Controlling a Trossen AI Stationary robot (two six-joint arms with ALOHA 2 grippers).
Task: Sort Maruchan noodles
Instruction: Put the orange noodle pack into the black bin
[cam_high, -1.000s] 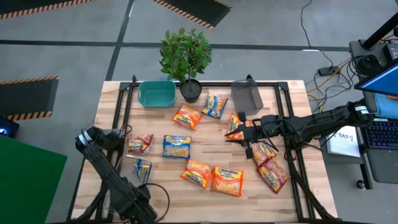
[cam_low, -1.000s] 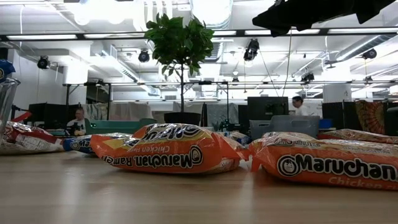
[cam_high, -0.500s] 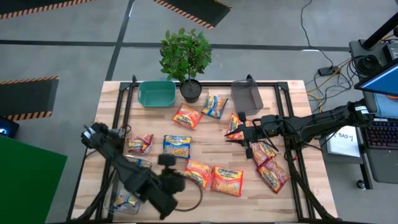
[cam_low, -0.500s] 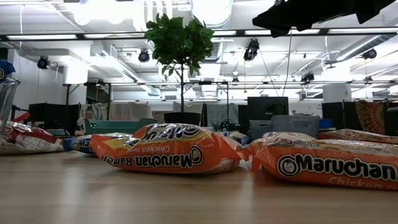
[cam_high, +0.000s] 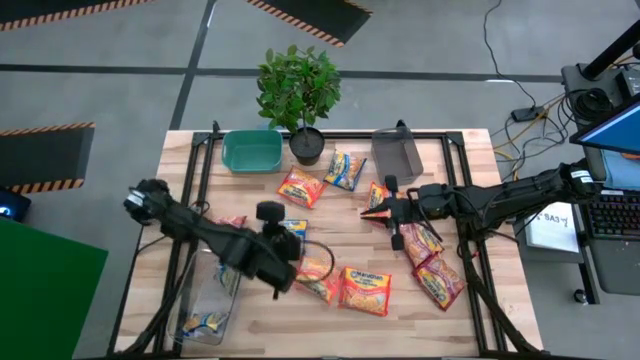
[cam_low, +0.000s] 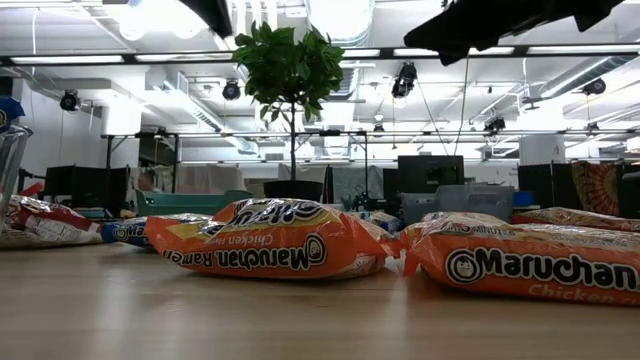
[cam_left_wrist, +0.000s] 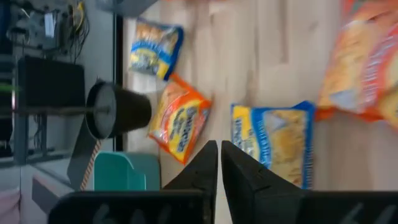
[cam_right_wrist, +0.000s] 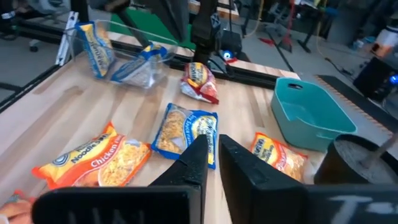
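Maruchan noodles (cam_high: 365, 290) lie scattered over the bench (cam_high: 470, 320) in front of the potted plant (cam_high: 300, 95), with two blue packets (cam_high: 203, 322) already in the clear bin (cam_high: 205, 300) at the bench's near left corner. The left hand (cam_high: 285, 262), clenched and empty, hangs over the packets near the plant's side of the bin; the right hand (cam_high: 383, 212), clenched and empty too, hovers just beside the grey bin (cam_high: 397, 157). Done well, the next pick means opening wide above a single packet, clear of its neighbours. A blue packet lies beneath the left arm, partly hidden.
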